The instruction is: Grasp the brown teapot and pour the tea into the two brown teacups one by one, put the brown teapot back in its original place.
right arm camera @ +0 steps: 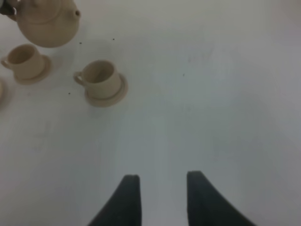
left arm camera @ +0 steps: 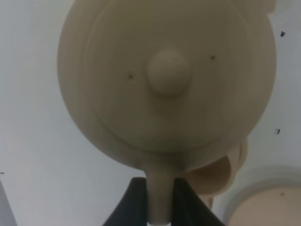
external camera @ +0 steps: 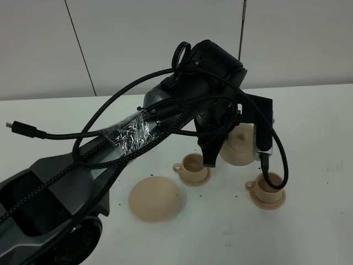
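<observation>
Hanging by its loop handle, the brown teapot [external camera: 241, 146] is up off the table [external camera: 320, 127], around the middle and a little nearer the far edge than either cup. The left gripper [left arm camera: 159, 195] is clamped on that handle, a dark finger on each side. I'd say that grip leaves the spout free, so a roll of the wrist can tip it. The lid is on and the pot looks close to level (no pouring that I can see). The left-hand teacup [external camera: 193, 167] stands just beside the pot and the right-hand teacup [external camera: 268, 190] a bit nearer the front edge, each on its small saucer, mouths up to take the tea. The large flat saucer [external camera: 155, 199] lies bare toward the front edge, presumably waiting for the pot's return. The right gripper [right arm camera: 160, 188] hovers over bare table well apart from the cups, jaws apart and holding nothing. No brand or lettering shows on the pottery. A faint mark on the table is too dim to read.
</observation>
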Controlling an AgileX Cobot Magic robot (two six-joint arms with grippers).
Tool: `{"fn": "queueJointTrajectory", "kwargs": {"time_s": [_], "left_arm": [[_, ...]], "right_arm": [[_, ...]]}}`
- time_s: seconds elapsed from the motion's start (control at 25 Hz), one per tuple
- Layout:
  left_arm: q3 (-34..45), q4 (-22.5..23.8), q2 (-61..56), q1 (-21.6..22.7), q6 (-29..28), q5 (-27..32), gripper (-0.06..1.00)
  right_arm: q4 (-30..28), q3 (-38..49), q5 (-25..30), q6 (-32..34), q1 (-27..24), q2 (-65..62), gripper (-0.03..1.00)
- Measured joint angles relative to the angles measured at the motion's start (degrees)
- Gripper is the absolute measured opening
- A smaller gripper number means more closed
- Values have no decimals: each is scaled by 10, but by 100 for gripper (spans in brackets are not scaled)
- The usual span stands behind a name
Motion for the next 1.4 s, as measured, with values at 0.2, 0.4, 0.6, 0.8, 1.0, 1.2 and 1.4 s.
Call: {"fn": "queueJointTrajectory", "kwargs": {"time_s": [0.2, 0.4, 0.6, 0.8, 1.0, 1.2, 1.4], "left_arm": [[0, 1, 0, -5, 33, -2, 17], [0, 8, 0, -4, 71, -13, 17], [0, 27, 0, -4, 111, -38, 17], [0, 27, 0, -4, 129, -61, 17], [0, 30, 9, -8, 158, -66, 17], [0, 50, 25, -22, 165, -82, 17], [0, 52, 27, -30, 165, -100, 17]], "right_arm": [[0, 0, 0, 0, 0, 0, 24], [0, 0, 0, 0, 0, 0, 24], [0, 0, 0, 0, 0, 0, 24], [0, 0, 0, 0, 0, 0, 24], [0, 0, 0, 0, 0, 0, 24], [0, 0, 0, 0, 0, 0, 24], [0, 0, 0, 0, 0, 0, 24]]}}
